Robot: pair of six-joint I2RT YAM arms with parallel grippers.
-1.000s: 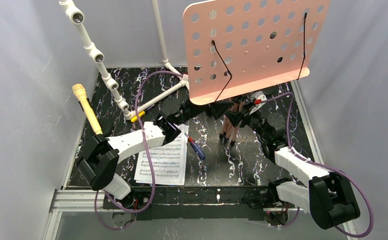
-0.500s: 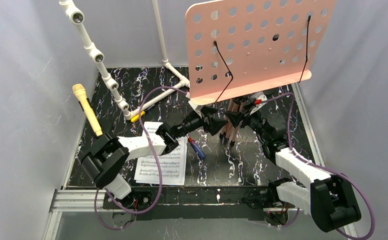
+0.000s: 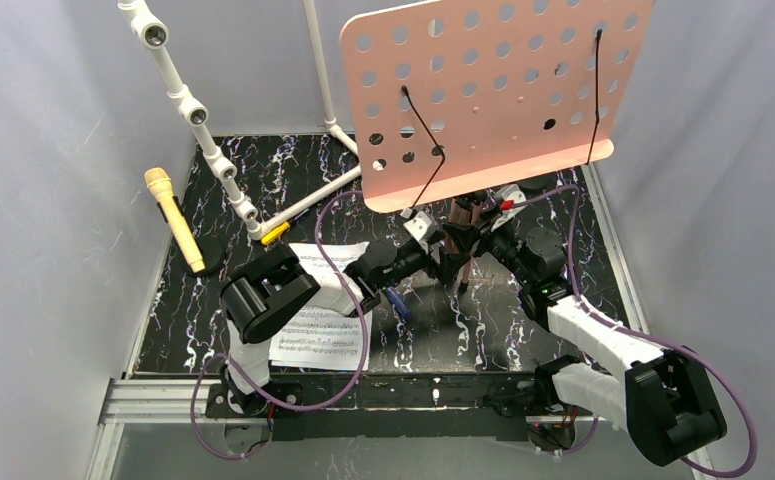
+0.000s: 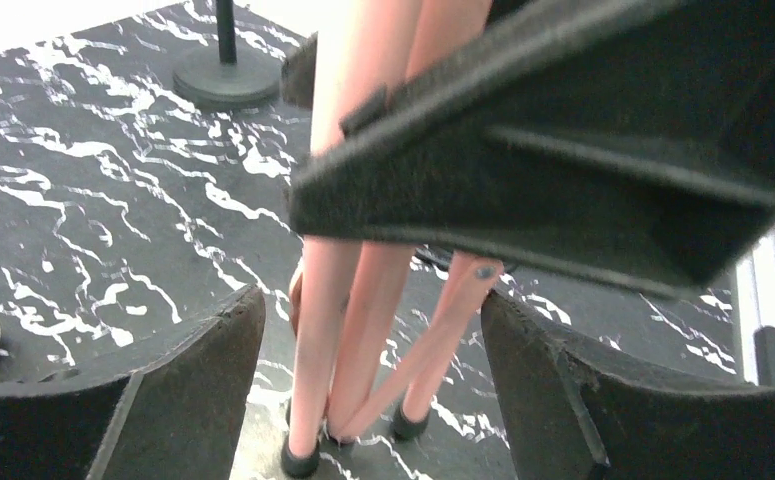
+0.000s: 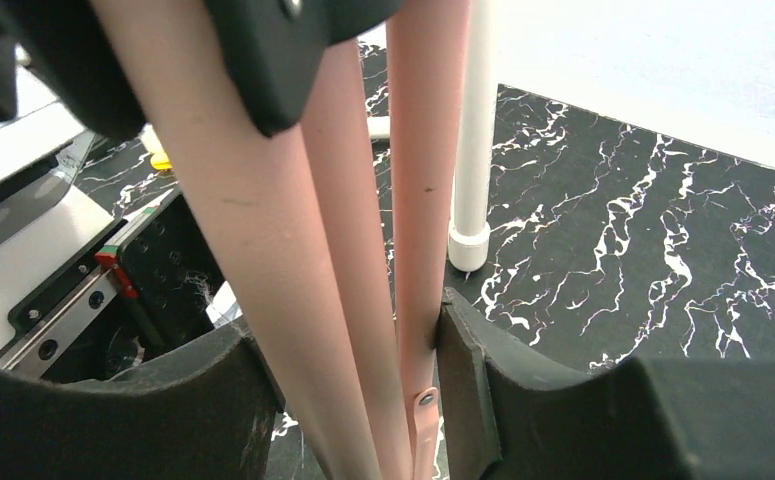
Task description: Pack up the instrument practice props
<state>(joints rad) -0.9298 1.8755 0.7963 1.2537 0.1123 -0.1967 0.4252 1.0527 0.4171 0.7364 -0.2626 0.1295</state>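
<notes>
The pink perforated music board (image 3: 493, 95) stands tilted on its folded copper tripod legs (image 3: 460, 252) at the table's middle. My right gripper (image 5: 358, 350) is shut on those legs (image 5: 363, 250), a pad pressed to each side. My left gripper (image 4: 373, 320) is open and straddles the same legs (image 4: 358, 330) lower down, well above their black feet; its left finger (image 4: 178, 390) stands apart from them. A white sheet-music page (image 3: 323, 315) lies flat at the front left. The yellow microphone (image 3: 175, 218) leans at the far left. A black round-based mic pole (image 4: 225, 75) stands on the table behind the legs.
The white plastic pipe frame (image 3: 203, 130) slants across the back left, and one of its uprights (image 5: 475, 150) stands just behind the legs. A small blue and red tool (image 3: 395, 300) lies beside the page. Grey curtains close in on both sides.
My left arm has moved down at the tripod legs, and its jaws have widened. The pink board has shifted to the left. The right gripper kept its hold.
</notes>
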